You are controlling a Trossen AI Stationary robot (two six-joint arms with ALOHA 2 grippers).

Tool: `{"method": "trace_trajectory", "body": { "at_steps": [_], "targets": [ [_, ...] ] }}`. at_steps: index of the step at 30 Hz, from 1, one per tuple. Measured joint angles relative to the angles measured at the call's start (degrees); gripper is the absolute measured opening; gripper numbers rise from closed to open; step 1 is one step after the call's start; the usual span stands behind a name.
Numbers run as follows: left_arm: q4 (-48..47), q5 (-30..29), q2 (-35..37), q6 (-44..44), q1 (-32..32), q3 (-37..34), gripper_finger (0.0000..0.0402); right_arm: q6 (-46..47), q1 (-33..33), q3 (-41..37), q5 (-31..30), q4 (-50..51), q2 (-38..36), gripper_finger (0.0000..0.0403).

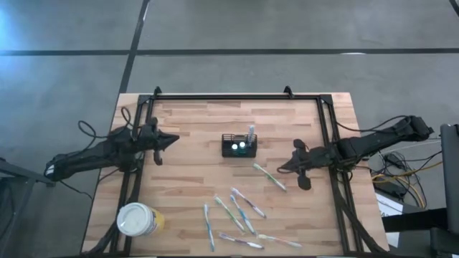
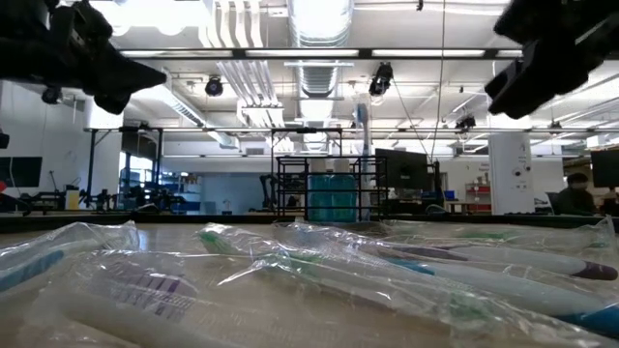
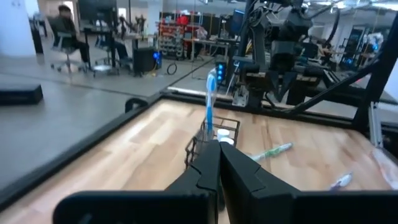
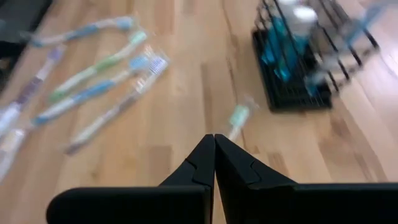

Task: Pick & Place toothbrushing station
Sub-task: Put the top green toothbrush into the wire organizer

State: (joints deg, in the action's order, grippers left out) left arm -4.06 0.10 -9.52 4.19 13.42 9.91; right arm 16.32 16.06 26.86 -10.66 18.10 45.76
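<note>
The toothbrushing station (image 1: 239,145) is a small black slatted holder standing at the table's middle, with a blue toothbrush (image 3: 211,99) upright in it and two blue-green tubes inside (image 4: 289,37). My left gripper (image 1: 174,140) hovers shut to the station's left, pointing level at it. My right gripper (image 1: 282,169) hovers shut to its right, tipped downward, above a wrapped toothbrush (image 1: 270,176) that lies flat on the wood (image 4: 237,118). Neither gripper touches anything.
Several wrapped toothbrushes (image 1: 240,215) lie scattered on the near middle of the table, close in front of the low camera (image 2: 319,271). A round white-lidded yellow cup (image 1: 138,219) stands at the near left. A black frame (image 1: 229,97) borders the table.
</note>
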Motion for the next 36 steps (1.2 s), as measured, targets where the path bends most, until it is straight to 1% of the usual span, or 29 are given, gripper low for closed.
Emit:
{"method": "trace_trajectory", "body": {
  "at_steps": [2, 5, 7, 11, 15, 18, 21, 25, 31, 36],
  "targets": [
    [0.1, 0.0, 0.0, -0.79, 0.01, 0.76, 0.0012, -0.03, 1.19, 1.79, 0.0, 0.62, 1.31, 0.0008],
    [0.11, 0.02, 0.0, 2.71, 0.01, 1.84, 0.0012, 0.17, 2.7, 4.46, -0.02, 0.84, 3.56, 0.0008],
    [-0.16, 0.13, 0.0, 3.56, -0.01, 2.36, 0.0012, 1.04, 3.49, 6.11, -0.01, 1.96, 5.35, 0.0008],
    [-1.1, 0.38, 0.02, 3.69, 0.0, 2.64, 0.0012, 7.41, 4.08, 9.74, 0.0, 8.15, 9.43, 0.0008],
    [-1.11, 0.44, 0.02, 3.82, 0.0, 2.18, 0.0012, 15.6, 4.06, 13.25, 0.04, 16.51, 14.87, 0.0009],
    [-1.79, 0.46, -0.04, 4.38, -0.01, 2.08, 0.0012, 20.66, 4.08, 15.79, 0.6, 19.54, 19.59, 0.0018],
    [-2.07, 0.46, -0.04, 4.54, 0.0, 2.08, 0.0012, 24.28, 4.04, 18.01, 1.47, 19.68, 24.0, 0.0042],
    [-2.05, 0.48, -0.04, 4.63, -0.01, 2.06, 0.0012, 25.41, 4.02, 21.27, 1.95, 20.14, 30.09, 0.0087],
    [-2.05, 0.47, -0.04, 4.84, 0.01, 2.06, 0.0012, 28.22, 3.4, 26.55, 1.99, 25.54, 39.27, 0.0155],
    [-2.05, 0.48, -0.04, 4.87, 0.01, 2.04, 0.0012, 30.2, 2.41, 29.44, 2.68, 29.64, 45.39, 0.019]
  ]
}}
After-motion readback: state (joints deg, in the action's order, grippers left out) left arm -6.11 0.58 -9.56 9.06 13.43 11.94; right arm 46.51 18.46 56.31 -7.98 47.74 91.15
